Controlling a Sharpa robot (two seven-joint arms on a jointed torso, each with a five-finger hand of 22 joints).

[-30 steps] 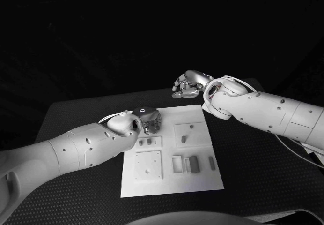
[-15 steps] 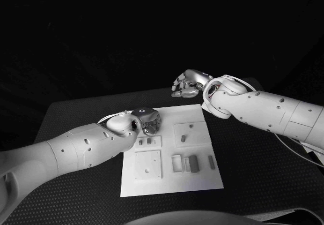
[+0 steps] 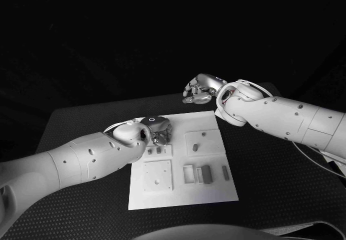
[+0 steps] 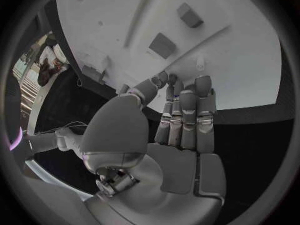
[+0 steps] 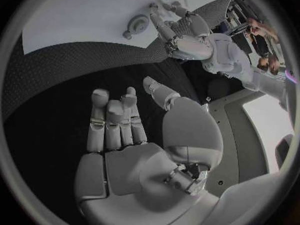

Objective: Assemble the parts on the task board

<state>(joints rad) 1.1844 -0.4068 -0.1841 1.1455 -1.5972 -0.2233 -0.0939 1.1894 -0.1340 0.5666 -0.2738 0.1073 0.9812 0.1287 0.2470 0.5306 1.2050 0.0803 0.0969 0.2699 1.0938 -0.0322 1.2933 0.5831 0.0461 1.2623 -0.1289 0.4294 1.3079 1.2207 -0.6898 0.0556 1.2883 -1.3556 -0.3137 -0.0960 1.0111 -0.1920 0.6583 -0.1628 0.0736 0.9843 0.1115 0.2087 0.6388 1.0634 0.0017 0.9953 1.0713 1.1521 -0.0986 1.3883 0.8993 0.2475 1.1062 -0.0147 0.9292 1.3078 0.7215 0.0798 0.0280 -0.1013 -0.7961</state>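
So the left silver many-fingered hand (image 3: 160,131) is hovering over the far left corner of the flat white rectangular task board (image 3: 216,192), fingers held close together and lightly bent toward the plate. Nothing is visibly pinched in the left wrist view, but its fingertips (image 4: 203,82) cover the spot underneath, so I can't tell if it has anything.

The right silver hand (image 3: 199,90) sits well off the board, past its far edge over the black textured table (image 3: 281,175). Fingers loosely curled, palm bare in its own wrist view, holding nothing.

The parts are all on the board: a pair of small dark grey blocks (image 3: 154,150) just on the near side of the left hand, a small grey peg (image 3: 195,148) in the raised square to the right of that, and a darker grey bar (image 3: 206,174) plus a thin grey strip (image 3: 225,172) further toward the near edge, next to a square white plate with small holes (image 3: 158,175).

What could go wrong, I reckon: those little blocks sit close together and right by the fingers, so coming down a bit off could knock one sideways or grab both. The left arm also covers that corner from the head camera, which doesn't help.
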